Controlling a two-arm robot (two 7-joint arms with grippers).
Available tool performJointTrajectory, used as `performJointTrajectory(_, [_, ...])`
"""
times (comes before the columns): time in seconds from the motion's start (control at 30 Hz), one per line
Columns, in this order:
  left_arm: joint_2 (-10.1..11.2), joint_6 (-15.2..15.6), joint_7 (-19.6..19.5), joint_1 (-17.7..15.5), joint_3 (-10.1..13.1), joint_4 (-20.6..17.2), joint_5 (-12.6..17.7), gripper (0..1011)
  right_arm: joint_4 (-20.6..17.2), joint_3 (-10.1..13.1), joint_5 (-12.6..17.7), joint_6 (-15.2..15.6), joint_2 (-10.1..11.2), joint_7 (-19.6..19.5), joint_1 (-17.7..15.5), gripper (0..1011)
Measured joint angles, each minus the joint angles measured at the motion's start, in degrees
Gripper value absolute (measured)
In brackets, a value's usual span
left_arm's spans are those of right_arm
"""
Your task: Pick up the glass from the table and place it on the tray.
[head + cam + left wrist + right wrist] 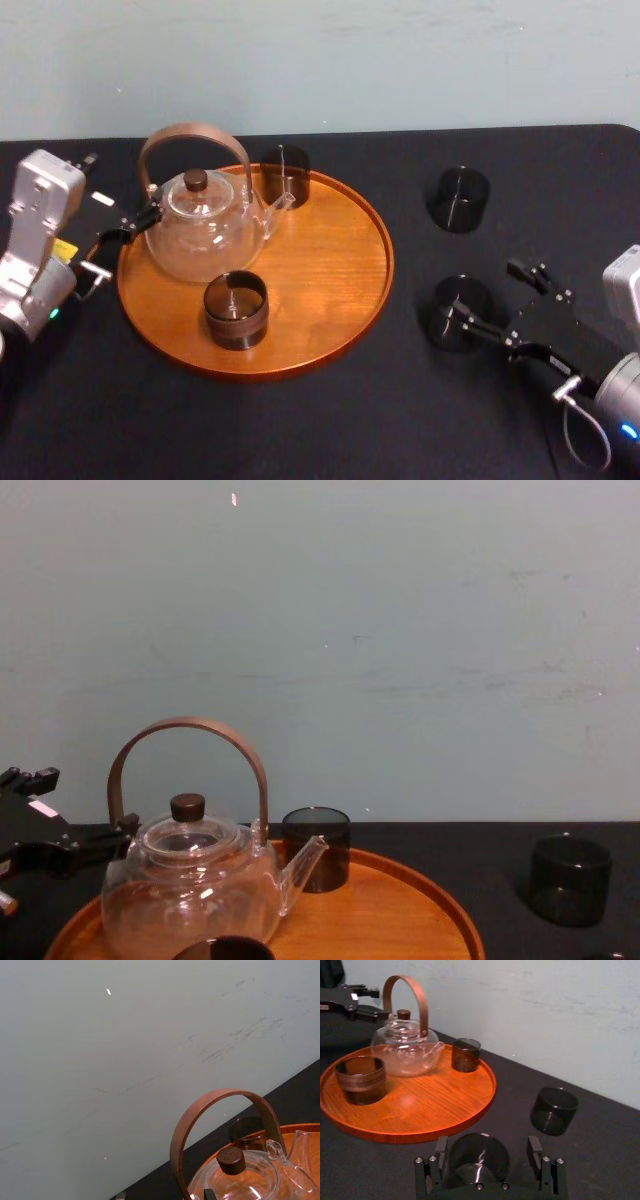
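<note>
A dark glass stands on the black table to the right of the round wooden tray. My right gripper is open, its fingers close to this glass but not yet around it. A second dark glass stands farther back on the table, also seen in the chest view. My left gripper hangs open at the tray's left rim, beside the teapot.
On the tray stand a glass teapot with a brown arched handle, a dark glass at the back and another at the front. The tray's far right part is bare wood. A pale wall rises behind the table.
</note>
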Motion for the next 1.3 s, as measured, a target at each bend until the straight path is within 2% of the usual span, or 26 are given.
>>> performJointTrajectory(0.4, [0.00, 0.00, 0.00, 0.00, 0.00, 0.00, 0.00, 1009, 1.74, -0.29, -0.57, 0.58, -1.64, 2.75, -0.15, 1002])
performJointTrajectory(0.93, [0.00, 0.00, 0.00, 0.00, 0.00, 0.00, 0.00, 1010, 1.99, 2.46, -1.93, 1.02, -3.33, 3.65, -1.84, 1002])
performJointTrajectory(1.3, [0.00, 0.00, 0.00, 0.00, 0.00, 0.00, 0.00, 1010, 3.60, 3.04, -2.22, 1.72, -4.90, 5.47, -2.31, 1002])
